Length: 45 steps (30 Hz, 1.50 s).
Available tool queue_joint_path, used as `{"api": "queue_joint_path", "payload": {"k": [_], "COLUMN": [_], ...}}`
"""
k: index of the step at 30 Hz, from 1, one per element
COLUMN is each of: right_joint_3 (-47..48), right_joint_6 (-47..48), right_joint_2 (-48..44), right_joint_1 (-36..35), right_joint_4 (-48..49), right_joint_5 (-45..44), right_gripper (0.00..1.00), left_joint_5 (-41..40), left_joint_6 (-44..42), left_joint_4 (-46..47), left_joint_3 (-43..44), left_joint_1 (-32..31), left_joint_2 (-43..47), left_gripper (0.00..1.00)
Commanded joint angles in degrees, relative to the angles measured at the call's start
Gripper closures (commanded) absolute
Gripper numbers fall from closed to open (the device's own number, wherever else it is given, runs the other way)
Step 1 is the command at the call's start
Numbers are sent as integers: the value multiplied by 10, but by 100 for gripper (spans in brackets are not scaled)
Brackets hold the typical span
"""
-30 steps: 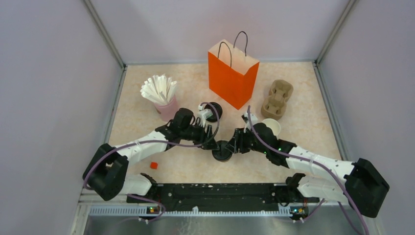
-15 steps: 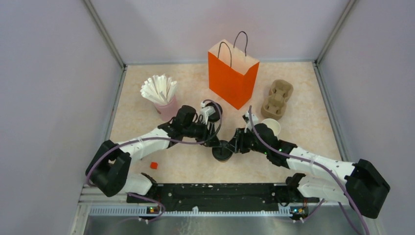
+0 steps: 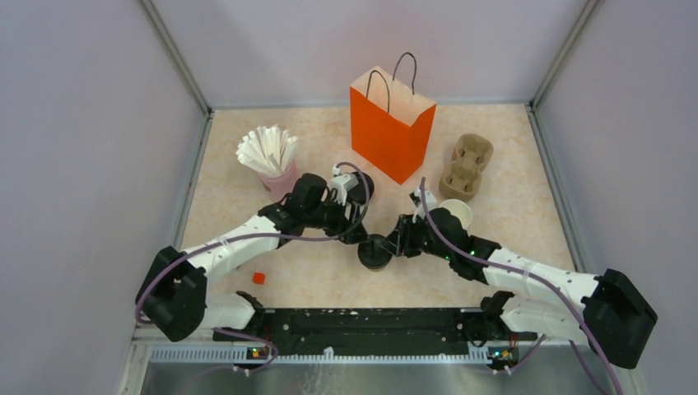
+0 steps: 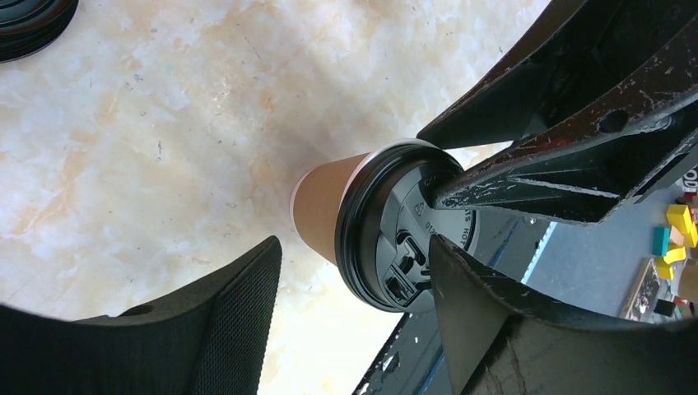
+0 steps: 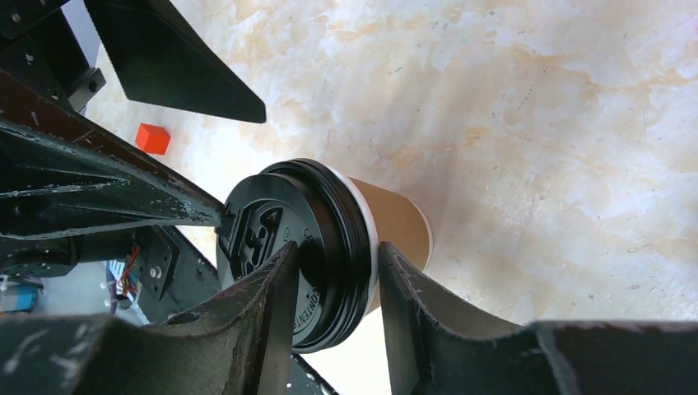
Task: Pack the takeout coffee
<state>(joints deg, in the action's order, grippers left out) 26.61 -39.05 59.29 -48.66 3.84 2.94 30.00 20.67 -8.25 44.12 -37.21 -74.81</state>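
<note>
The takeout coffee, a brown paper cup with a black lid, stands at the table's middle between both grippers. My right gripper comes at it from the right and is shut on its lid edge. In the right wrist view one finger lies over the lid top, the other presses under the rim, with the gripper astride the edge. My left gripper stands open just left of the cup. In the left wrist view its fingers spread wide before the cup, not gripping it.
An orange paper bag stands open at the back centre. A cardboard cup carrier lies to its right, and a lidless cup sits beside my right arm. A pink holder of white sticks, black lids and a small red block lie left.
My left gripper has opened wider and drawn slightly back from the cup. The right gripper has narrowed onto the lid edge. The cup has stayed in place.
</note>
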Motion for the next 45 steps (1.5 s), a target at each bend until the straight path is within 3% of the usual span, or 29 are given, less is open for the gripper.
{"api": "queue_joint_path", "payload": {"k": [1,9,18,21,26,36,39,43,45], "right_joint_3": [1,-31,-73,-64,-45,23,41,50,48], "right_joint_6": [0,-85,-195,-210,-202,-94,-54,-19,-8], "right_joint_2": [-6,-30,-43,-35,-41,-105,-110,-105,-98], "right_joint_1": [-6,-7,-29,-45,-54,-53,-53,-53,-53], "right_joint_4": [16,40,104,100,56,-93,-91,-69,-46], "right_joint_5": [-19,-25,-62,-78,-101,-163,-148,-121,-104], "right_gripper": [62,64,64,58,48,42,47,65,67], "left_joint_5": [-10,4,5,4,-3,-5,-6,-11,-13], "left_joint_6": [-9,16,36,32,18,3,4,3,1], "left_joint_4": [-4,-10,-20,-12,-2,2,5,3,1], "left_joint_3": [-3,-37,-61,-63,-50,-26,-24,-22,-20], "left_joint_1": [-2,-3,-7,-7,-7,-7,-7,-8,-8], "left_joint_2": [25,59,109,97,54,0,0,1,-1], "left_gripper": [30,37,30,30,35,37,37,37,37]}}
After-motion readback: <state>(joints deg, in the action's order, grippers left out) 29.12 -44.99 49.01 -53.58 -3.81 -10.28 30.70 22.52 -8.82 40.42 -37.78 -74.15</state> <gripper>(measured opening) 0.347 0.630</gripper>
